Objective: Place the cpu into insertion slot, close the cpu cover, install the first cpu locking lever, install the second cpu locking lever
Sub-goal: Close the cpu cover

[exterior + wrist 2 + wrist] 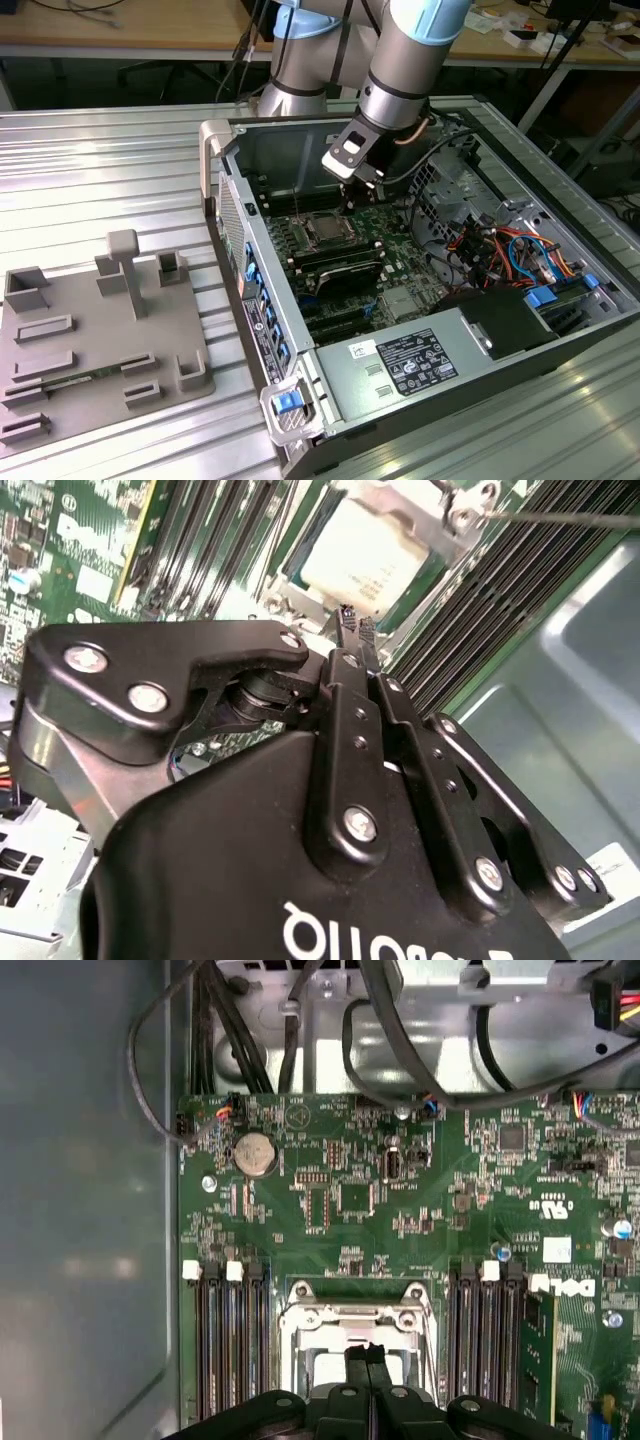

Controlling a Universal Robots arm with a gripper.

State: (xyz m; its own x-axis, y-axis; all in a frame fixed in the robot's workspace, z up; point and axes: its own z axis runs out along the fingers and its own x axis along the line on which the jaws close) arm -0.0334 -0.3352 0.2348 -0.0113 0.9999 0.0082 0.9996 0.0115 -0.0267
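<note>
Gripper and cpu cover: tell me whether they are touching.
Cannot tell. In the first wrist view the shut gripper overlaps the cpu cover; the second wrist view puts its tips at the cover's edge. Neither plainly shows contact or a gap.

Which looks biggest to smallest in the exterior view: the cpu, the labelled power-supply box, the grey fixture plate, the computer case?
1. computer case, clearly the largest.
2. grey fixture plate.
3. power-supply box. It looks a little smaller than the plate, and that order is less sure.
4. cpu, by far the smallest.
</note>
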